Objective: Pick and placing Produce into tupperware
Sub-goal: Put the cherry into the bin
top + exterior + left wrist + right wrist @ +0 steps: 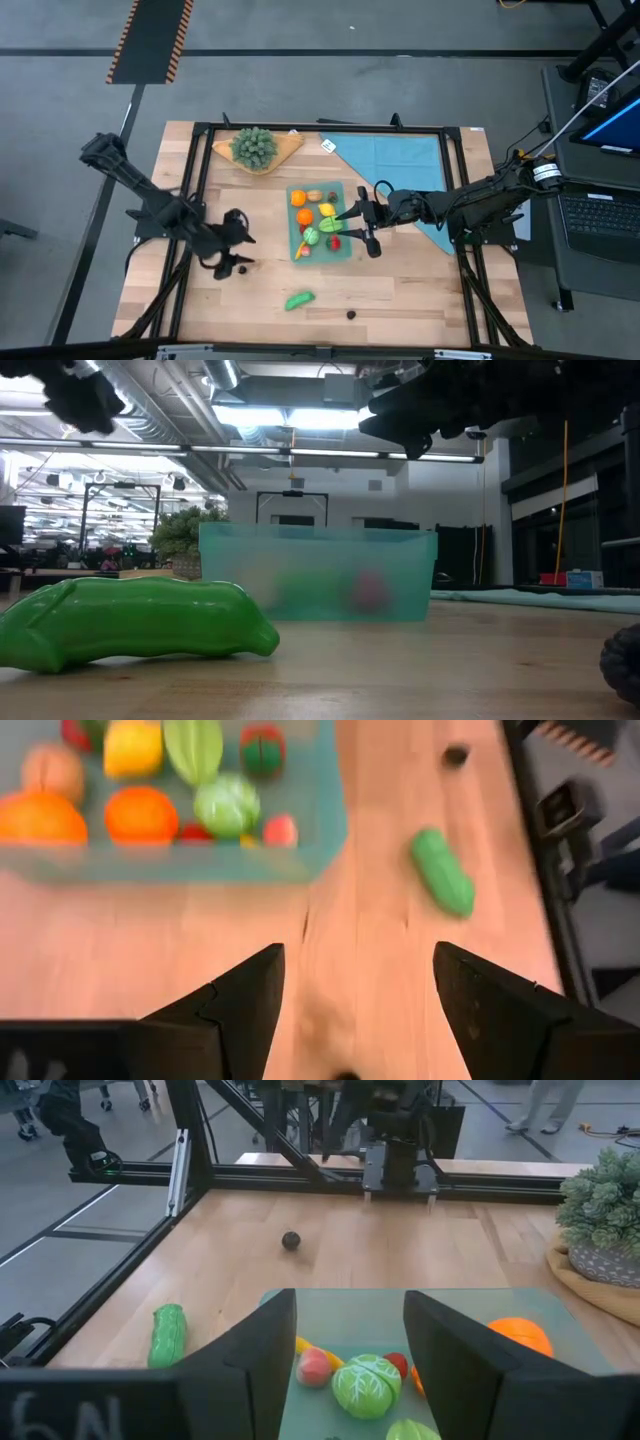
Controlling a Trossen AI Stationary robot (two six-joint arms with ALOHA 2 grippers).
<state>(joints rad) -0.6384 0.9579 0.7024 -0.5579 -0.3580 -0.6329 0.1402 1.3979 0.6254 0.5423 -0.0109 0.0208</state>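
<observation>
teal tupperware [340,190] sits right under the open right pincer [356,226].

Tupperware [318,572]: translucent frosted plastic. Green pod [135,622]: glossy smooth plastic. Table [400,290]: pale matt wood. Cloth [395,155]: matt fabric.

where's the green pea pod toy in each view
High view: green pea pod lies on bare wood near the table's front edge, apart from the tupperware.
Low view: fills the left foreground, in front of the tupperware.
Left wrist view: on the wood, beyond the container's corner.
Right wrist view: on the wood, beside the container.
Shared landmark: the teal tupperware.
</observation>
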